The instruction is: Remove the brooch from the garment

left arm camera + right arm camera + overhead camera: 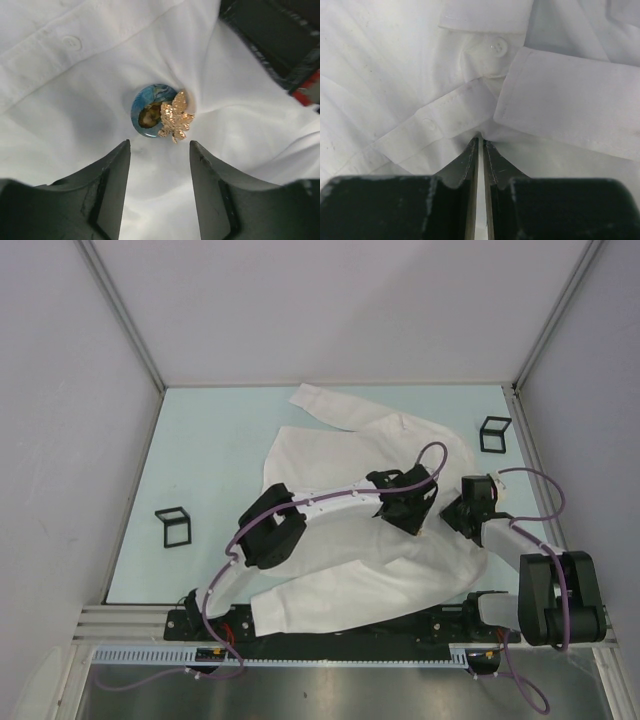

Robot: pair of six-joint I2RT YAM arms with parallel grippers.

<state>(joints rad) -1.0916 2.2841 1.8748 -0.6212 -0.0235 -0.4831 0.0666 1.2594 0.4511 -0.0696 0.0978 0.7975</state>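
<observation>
White thin-cloth collared shirt [330,450] carries a round blue-and-gold brooch [159,114]; we see it best from the left wrist, the left gripper [160,146] spread just short of it, open cloth around. Beside the brooch, our right gripper [481,141] pinches a shirt fold.

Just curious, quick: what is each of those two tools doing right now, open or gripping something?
Left tool: open, holding nothing; brooch just ahead.
Right tool: closed, pinching the shirt.

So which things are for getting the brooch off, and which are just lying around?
For the job: brooch; white shirt it is pinned to; left gripper, open just short of the brooch; right gripper, pinching the shirt's cloth.
Just lying about: left black wire frame; right black wire frame.
</observation>
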